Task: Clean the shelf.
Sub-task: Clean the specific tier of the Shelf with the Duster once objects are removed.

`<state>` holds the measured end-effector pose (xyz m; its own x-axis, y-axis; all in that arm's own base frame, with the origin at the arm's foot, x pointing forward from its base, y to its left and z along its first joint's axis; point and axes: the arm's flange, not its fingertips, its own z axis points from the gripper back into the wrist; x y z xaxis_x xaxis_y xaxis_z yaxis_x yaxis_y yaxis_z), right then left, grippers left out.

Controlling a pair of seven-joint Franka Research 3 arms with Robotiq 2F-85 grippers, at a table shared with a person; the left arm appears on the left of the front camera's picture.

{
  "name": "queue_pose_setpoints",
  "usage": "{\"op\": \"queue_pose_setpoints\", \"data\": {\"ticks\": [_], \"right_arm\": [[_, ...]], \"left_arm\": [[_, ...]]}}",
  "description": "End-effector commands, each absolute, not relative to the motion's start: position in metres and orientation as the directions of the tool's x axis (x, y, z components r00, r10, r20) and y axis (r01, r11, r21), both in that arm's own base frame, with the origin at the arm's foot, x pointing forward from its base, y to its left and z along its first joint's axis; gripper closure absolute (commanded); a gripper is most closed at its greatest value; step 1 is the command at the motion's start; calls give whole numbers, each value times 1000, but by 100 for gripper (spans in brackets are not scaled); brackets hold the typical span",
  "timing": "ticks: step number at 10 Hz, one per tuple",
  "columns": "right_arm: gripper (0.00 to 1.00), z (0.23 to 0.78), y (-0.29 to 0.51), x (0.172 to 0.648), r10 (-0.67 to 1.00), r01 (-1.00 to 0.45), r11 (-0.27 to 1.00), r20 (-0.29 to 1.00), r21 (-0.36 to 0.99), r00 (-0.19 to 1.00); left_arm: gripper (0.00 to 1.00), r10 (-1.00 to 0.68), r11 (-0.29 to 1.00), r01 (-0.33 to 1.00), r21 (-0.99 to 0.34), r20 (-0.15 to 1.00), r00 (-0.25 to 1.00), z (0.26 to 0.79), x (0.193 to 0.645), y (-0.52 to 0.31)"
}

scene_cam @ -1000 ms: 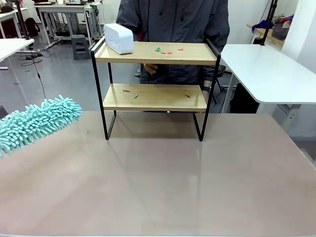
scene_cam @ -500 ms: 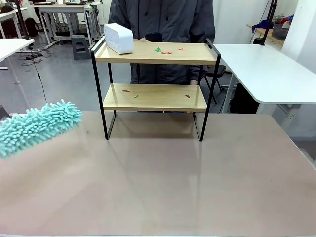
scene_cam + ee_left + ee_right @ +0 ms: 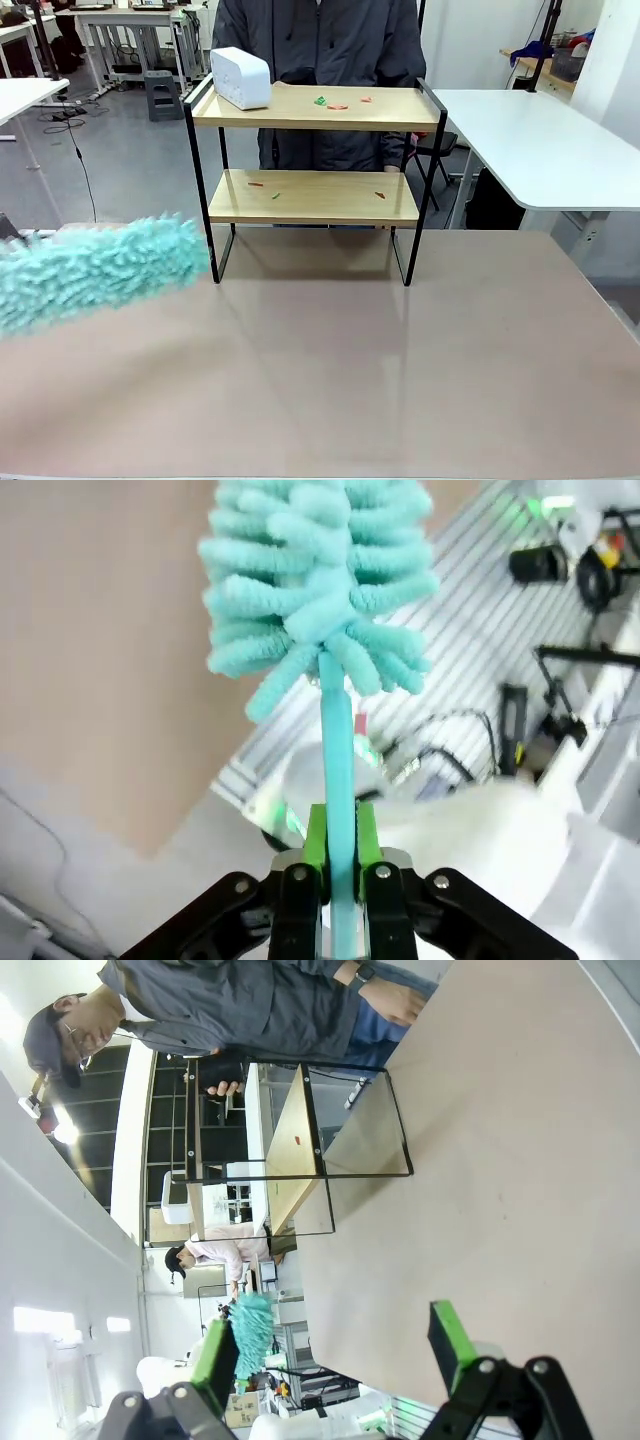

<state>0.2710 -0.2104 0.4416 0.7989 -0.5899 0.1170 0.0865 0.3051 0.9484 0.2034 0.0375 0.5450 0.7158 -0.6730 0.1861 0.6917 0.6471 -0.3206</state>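
Duster (image 3: pixel 100 268) handle clamped in left pincer (image 3: pixel 340 832), fluffy head level over bench (image 3: pixel 350 380), beside shelf (image 3: pixel 312 196); right pincer (image 3: pixel 333 1348) wide, empty, rolled sideways.

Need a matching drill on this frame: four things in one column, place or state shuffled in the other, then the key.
Things:
1. white box
2. teal duster
3. right gripper
4. person

Place or state:
A. handle clamped in the left gripper
B. open, holding nothing
C. left end of the top board of the shelf
D. standing behind the shelf

Pairs: 1-C, 2-A, 3-B, 4-D
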Motion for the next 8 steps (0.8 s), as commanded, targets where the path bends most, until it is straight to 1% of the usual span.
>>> {"op": "queue_pose_setpoints", "data": {"ticks": [1,3,4,5,6,8], "right_arm": [[0,441,-207,272,-592,55,300,140,952,793],[0,441,-207,272,-592,55,300,140,952,793],[0,441,-207,272,-592,55,300,140,952,793],[0,441,-207,272,-592,55,300,140,952,793],[0,441,-207,272,-592,55,300,140,952,793],[0,441,-207,272,-592,55,300,140,952,793]], "left_arm": [[87,-654,646,710,-280,275,704,543,242,-26],[87,-612,689,656,-308,239,754,551,276,-74],[87,-587,716,601,-355,161,794,546,296,-83],[87,-596,710,565,-421,68,800,537,310,-75],[87,-624,685,665,-297,233,746,541,268,-85],[87,-624,685,665,-297,233,746,541,268,-85]]}}
